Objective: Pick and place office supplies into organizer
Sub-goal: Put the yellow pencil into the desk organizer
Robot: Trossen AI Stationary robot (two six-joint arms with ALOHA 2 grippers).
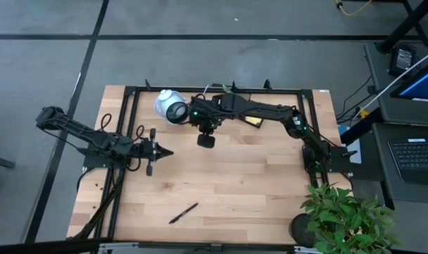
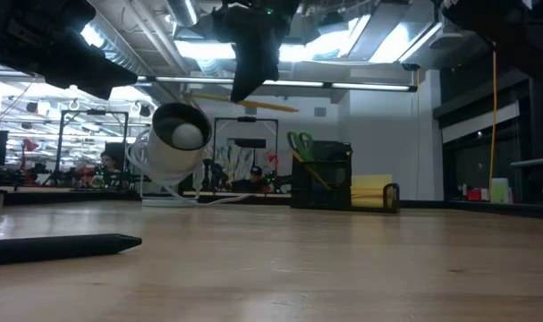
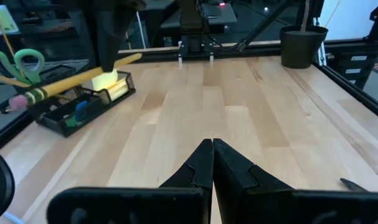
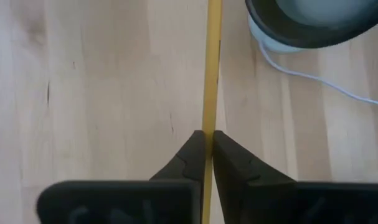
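The right gripper (image 4: 207, 140) has its jaws clamped on a yellow pencil (image 4: 211, 68), carried in the air near the white round device (image 1: 170, 106); this looks like the carry step. Next it must reach the black organizer (image 3: 83, 102) (scissors (image 3: 17, 62) already stand there) and release. The left gripper (image 3: 212, 163) waits, jaws together. The high view hides most of the organizer under the arm; one black pen (image 1: 183, 212) lies on the surface (image 1: 256, 183).

Grey floor (image 1: 199, 21); ceiling strip lights (image 2: 208, 49); potted plant (image 1: 344, 219).

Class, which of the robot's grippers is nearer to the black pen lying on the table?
Left. The left gripper sits just beyond the pen, while the right gripper, holding a pencil, is farther off, near the white device.
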